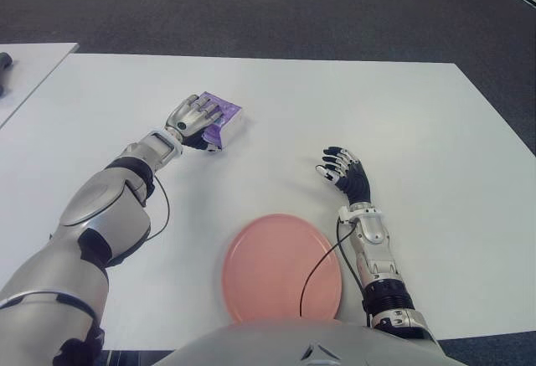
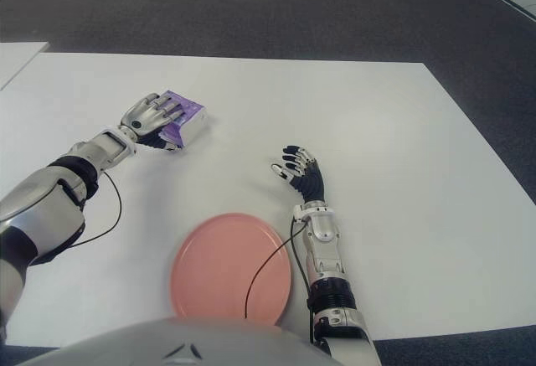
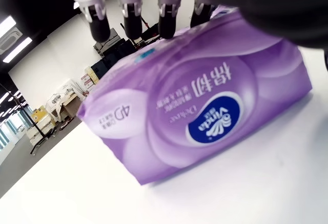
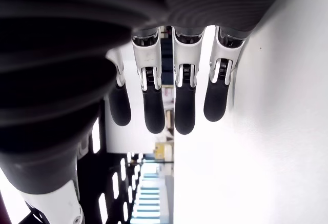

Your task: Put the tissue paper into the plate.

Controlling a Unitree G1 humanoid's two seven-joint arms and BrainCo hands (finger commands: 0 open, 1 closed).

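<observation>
A purple tissue pack (image 1: 229, 115) lies on the white table (image 1: 377, 106), left of centre and toward the far side. My left hand (image 1: 201, 121) reaches over it from the near side. Its fingers (image 3: 132, 16) lie across the top of the pack (image 3: 205, 106) and the thumb sits at the near side, but the hand is not shut on it. The pack's underside still touches the table. A pink plate (image 1: 268, 274) lies near the front edge, nearer to me than the pack. My right hand (image 1: 342, 169) shows to the right of the plate, fingers (image 4: 154, 106) relaxed and holding nothing.
A thin black cable (image 1: 322, 267) runs from my right forearm across the plate's right side. A second white table (image 1: 25, 69) stands at the far left with a dark object (image 1: 4, 66) on it. Dark carpet lies beyond the table.
</observation>
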